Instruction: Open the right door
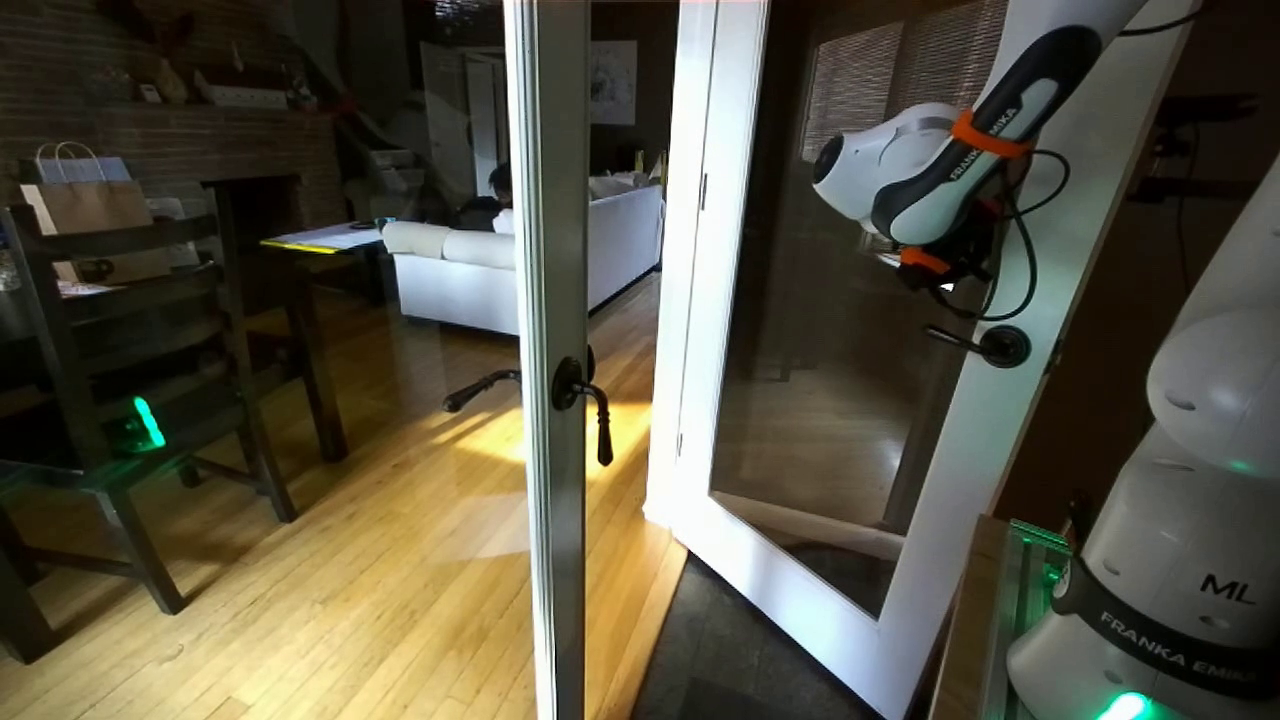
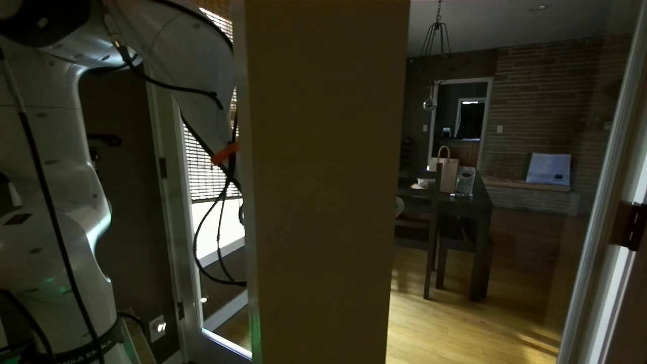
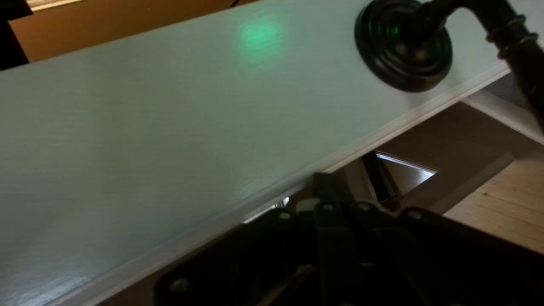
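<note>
The right door [image 1: 985, 430] is a white-framed glass leaf. It stands swung outward on hinges at its far-left edge in an exterior view. Its dark lever handle [image 1: 1003, 346] sits on the free-edge stile. My gripper [image 1: 955, 268] is just above that handle, in front of the glass beside the stile; its tips are unclear there. From the wrist, the white stile of the right door [image 3: 191, 119] fills the upper left, with the handle [image 3: 403, 46] at upper right. The gripper [image 3: 333, 187] is shut with nothing between its fingers, beside the glass trim; contact cannot be told.
The matching leaf [image 1: 556, 250], with its own dark lever [image 1: 580, 390], stands left of the opening. Cables [image 1: 1035, 250] loop off the wrist. A dark chair [image 1: 140, 330] and white sofa [image 1: 460, 290] are inside. A broad brown upright panel [image 2: 328, 177] hides the hand.
</note>
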Controlling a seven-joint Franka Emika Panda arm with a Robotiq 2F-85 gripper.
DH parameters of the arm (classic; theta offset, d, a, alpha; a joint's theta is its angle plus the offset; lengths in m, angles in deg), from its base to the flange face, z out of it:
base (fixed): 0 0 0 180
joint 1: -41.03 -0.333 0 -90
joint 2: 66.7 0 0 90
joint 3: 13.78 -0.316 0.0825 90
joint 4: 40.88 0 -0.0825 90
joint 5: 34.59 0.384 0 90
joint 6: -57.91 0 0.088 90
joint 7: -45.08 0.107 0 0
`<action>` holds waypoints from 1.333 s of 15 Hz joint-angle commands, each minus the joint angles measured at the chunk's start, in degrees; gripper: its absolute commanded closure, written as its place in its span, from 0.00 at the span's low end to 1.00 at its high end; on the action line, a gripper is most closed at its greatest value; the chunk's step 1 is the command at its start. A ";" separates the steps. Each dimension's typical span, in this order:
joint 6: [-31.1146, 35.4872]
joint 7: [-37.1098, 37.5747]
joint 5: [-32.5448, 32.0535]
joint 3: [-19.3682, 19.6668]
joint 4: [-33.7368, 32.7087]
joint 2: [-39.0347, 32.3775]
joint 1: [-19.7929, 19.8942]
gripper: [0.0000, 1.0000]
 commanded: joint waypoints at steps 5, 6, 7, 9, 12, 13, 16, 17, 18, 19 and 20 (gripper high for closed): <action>4.96 -4.73 1.44 -1.66 0.48 1.22 -0.88 1.00; 5.71 -5.44 1.60 -2.25 0.81 2.04 -1.34 1.00; 6.59 -6.65 2.33 -2.82 1.19 2.82 -1.80 1.00; 8.68 -11.72 6.52 -3.96 2.49 4.85 -2.91 1.00; 8.70 -18.75 13.55 -5.95 5.60 8.06 -4.96 1.00; 8.29 -20.88 15.82 -6.65 7.14 9.59 -5.73 0.74; 8.83 -27.24 22.00 -8.31 10.83 13.22 -7.59 0.60; 9.00 -29.57 24.01 -8.72 11.82 14.33 -8.09 0.54; 9.58 -31.62 26.01 -9.15 12.96 15.29 -8.60 0.48; 10.13 -33.93 27.91 -9.55 13.98 16.31 -9.02 0.40; 10.75 -36.26 29.75 -9.92 15.12 17.48 -9.40 0.34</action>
